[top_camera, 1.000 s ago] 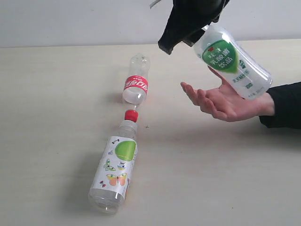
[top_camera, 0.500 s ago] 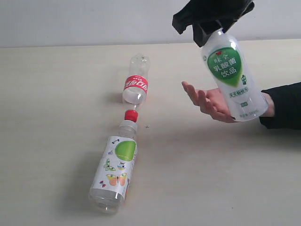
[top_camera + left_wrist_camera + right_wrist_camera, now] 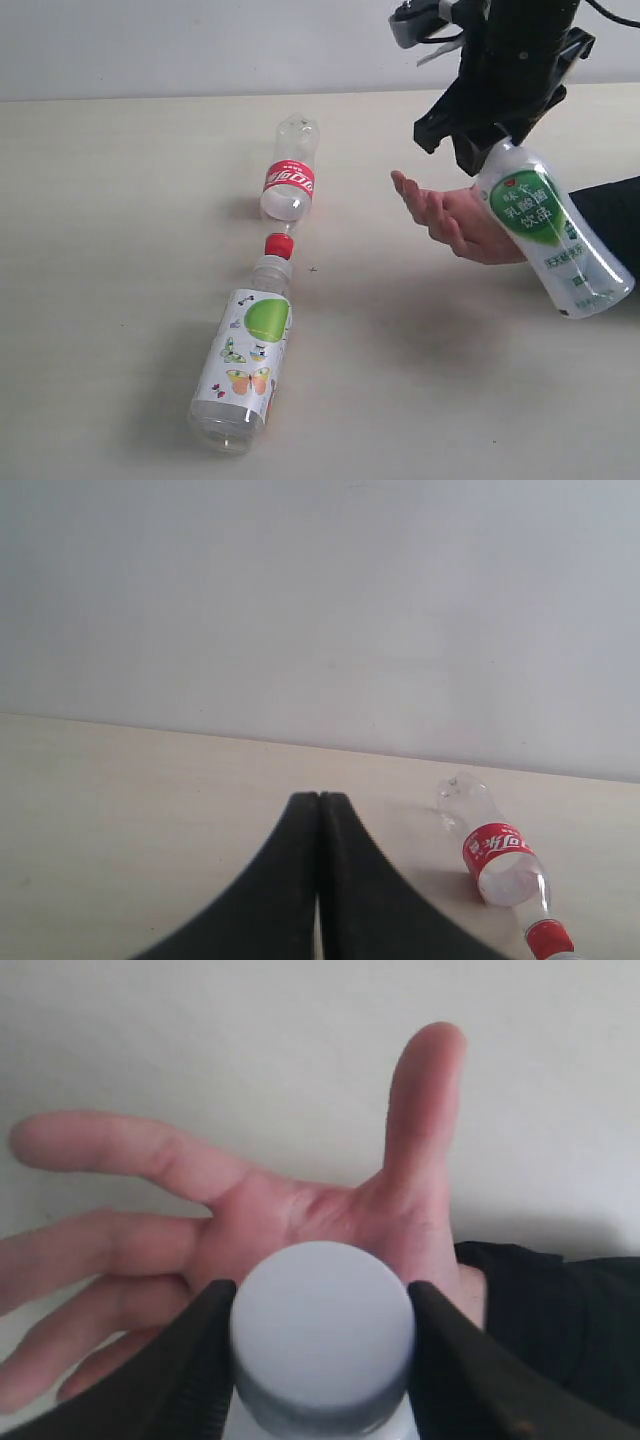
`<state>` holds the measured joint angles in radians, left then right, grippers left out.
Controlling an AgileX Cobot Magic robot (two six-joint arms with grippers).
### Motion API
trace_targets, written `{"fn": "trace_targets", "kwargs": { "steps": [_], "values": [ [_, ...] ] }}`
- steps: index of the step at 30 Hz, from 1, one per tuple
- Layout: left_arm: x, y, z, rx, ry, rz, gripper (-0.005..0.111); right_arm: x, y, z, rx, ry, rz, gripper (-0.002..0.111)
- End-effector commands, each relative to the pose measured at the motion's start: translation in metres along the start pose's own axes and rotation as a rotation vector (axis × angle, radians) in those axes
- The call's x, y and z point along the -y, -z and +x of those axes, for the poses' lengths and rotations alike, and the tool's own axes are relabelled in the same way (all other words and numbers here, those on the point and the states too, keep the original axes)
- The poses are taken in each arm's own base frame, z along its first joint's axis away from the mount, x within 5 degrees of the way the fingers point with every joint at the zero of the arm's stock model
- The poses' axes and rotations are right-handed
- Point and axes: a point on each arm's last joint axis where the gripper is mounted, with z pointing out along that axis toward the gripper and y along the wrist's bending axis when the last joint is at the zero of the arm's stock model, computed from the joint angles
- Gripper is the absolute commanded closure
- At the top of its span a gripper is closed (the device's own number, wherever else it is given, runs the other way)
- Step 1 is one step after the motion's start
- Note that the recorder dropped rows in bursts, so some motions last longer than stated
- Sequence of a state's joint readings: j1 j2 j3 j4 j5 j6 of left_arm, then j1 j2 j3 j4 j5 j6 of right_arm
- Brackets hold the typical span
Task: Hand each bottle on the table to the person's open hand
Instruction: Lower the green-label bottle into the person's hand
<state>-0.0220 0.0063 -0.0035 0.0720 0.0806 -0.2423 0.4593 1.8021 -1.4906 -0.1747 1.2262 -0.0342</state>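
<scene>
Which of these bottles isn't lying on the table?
The clear plastic bottle with the green-and-white label: the robot's right hand grips it aloft by its cap. The red-labelled clear bottle and the large butterfly-labelled bottle lie on the beige table.

Green-label bottle (image 3: 550,230) hangs tilted, cap up, at the palm-up hand (image 3: 455,215); red-label bottle (image 3: 291,182) and butterfly bottle (image 3: 245,350) lie on the table (image 3: 120,250)

Left gripper (image 3: 319,796) pressed tight, nothing between, above the table (image 3: 120,810). Red-label bottle (image 3: 493,847) lying flat at four o'clock, red cap (image 3: 549,938) just beside its base.
</scene>
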Motion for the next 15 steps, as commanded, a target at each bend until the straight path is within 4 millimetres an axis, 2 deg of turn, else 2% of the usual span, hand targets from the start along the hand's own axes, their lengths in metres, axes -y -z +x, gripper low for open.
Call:
{"fn": "trace_targets", "kwargs": {
  "steps": [1, 7, 10, 15],
  "values": [
    [0.000, 0.000, 0.001, 0.002, -0.004, -0.002, 0.107, 0.005, 0.002, -0.015, 0.035, 0.000, 0.010, 0.108],
    [0.000, 0.000, 0.001, 0.002, -0.004, -0.002, 0.107, 0.007, 0.022, -0.032, 0.127, -0.028, -0.008, 0.108],
    [0.000, 0.000, 0.001, 0.002, -0.004, -0.002, 0.107, 0.003, 0.015, -0.039, 0.120, -0.038, -0.048, 0.108],
    [0.000, 0.000, 0.001, 0.002, -0.004, -0.002, 0.107, -0.002, -0.010, -0.046, 0.062, -0.037, -0.077, 0.108]
  ]
}}
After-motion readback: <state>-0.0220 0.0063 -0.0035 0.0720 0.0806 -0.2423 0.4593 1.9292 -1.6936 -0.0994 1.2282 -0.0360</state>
